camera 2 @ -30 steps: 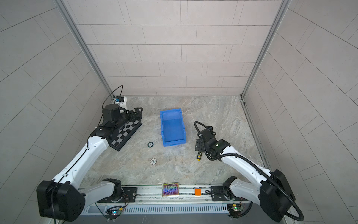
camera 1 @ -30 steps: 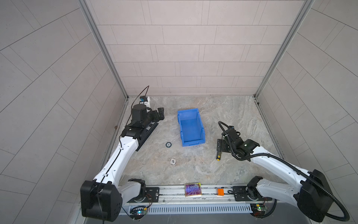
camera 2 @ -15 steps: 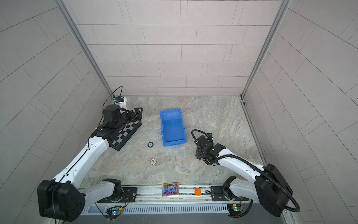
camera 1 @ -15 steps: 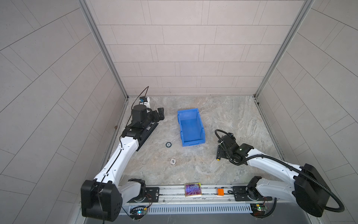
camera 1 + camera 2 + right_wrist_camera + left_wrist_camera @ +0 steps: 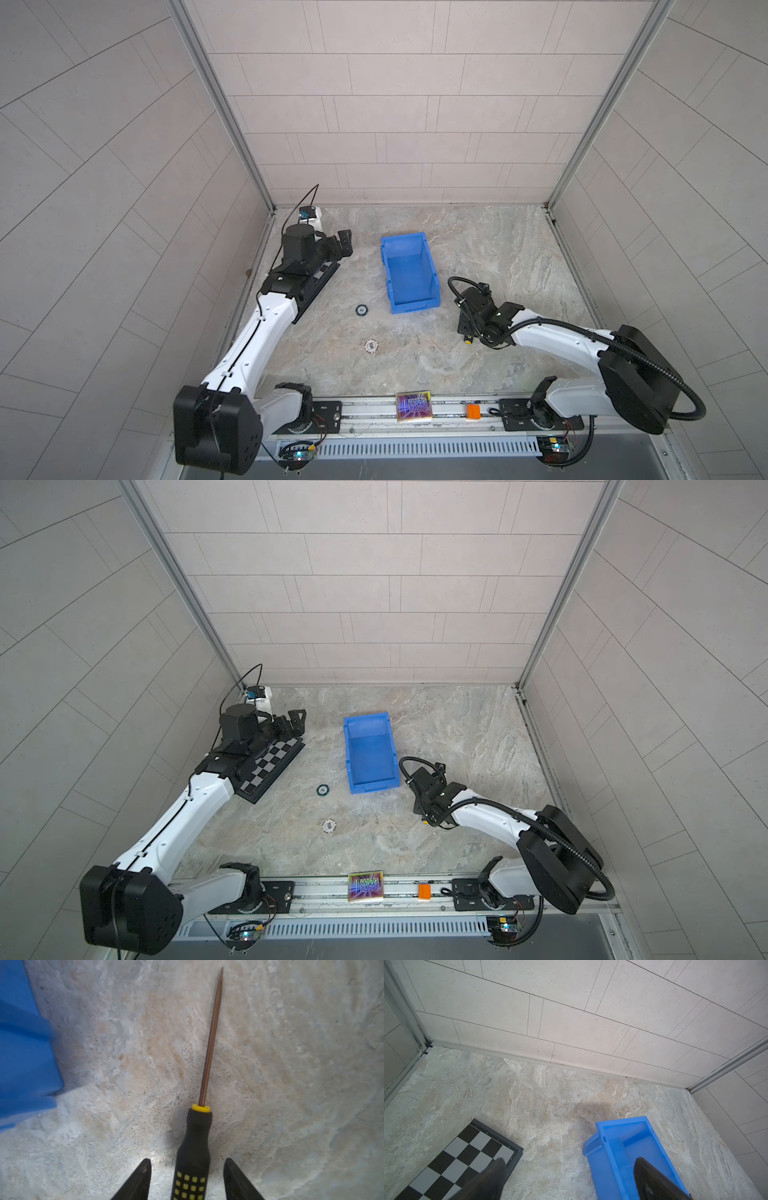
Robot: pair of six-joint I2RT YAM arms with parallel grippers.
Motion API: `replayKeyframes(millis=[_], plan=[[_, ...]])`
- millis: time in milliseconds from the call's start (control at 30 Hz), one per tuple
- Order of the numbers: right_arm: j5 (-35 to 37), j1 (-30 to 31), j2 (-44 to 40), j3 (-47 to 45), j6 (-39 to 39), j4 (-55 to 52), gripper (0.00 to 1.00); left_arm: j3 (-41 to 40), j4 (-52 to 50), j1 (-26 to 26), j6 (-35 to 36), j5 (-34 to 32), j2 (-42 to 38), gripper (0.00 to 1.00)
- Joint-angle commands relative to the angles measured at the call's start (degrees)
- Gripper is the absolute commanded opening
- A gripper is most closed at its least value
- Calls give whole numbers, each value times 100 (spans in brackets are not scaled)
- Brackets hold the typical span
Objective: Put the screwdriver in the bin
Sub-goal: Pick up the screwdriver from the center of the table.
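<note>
Progress so far is pretty much at the starting line. The slim screwdriver with the black handle, yellow dots and thin dark metal shaft [image 5: 192,1147] is lying flat on the marbled stone table [image 5: 415,365], just beside the bright blue rectangular plastic bin [image 5: 432,270] but not touching it. In the right wrist view a strip of bare table sits between the shaft and the blue wall. In a top view only the yellow end cap [image 5: 468,340] pokes out from under the arm.

The right claw [image 5: 187,1160] is down low and straddles the handle. Its jaws are partway apart, one on each side, with a sliver of table showing between each finger and the handle. So it's lined up but not pinching anything yet. No grip, no lift.

The bin looks empty in both top views, nothing inside but blue floor.

The left claw [image 5: 569,1160] is parked well away over the black-and-grey chequered board [image 5: 274,766], fingers spread wide and holding nothing. It doesn't look involved.

What's left, judging from all this, is nearly everything: squeeze the handle, pick the tool up, carry it across over the near wall of the bin and let go inside. The trip is short at least, since the bin is right there.
</note>
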Motion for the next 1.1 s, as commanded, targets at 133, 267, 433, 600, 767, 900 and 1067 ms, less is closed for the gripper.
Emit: replayKeyframes(millis=[133, 267, 433, 600, 767, 900, 1067], plan=[[315, 37, 207, 106, 179, -117, 51, 12, 43, -32, -9, -2, -104, 99], [306, 37, 315, 124, 215, -95, 50, 17, -1, -32, 54, -114, -126, 100], [325, 38, 340, 106, 209, -100, 46, 8, -1, -32, 44, -102, -109, 100], [324, 37, 336, 106, 189, -124, 43, 8, -1, -32, 53, -135, -89, 100], [331, 37, 369, 106, 180, -120, 42, 0, -1, -32, 53, -146, -82, 100], [367, 37, 374, 115, 165, -136, 42, 7, -7, -34, 33, -137, -73, 100], [432, 38, 400, 142, 163, -180, 41, -1, -10, -38, 49, -159, -124, 100]])
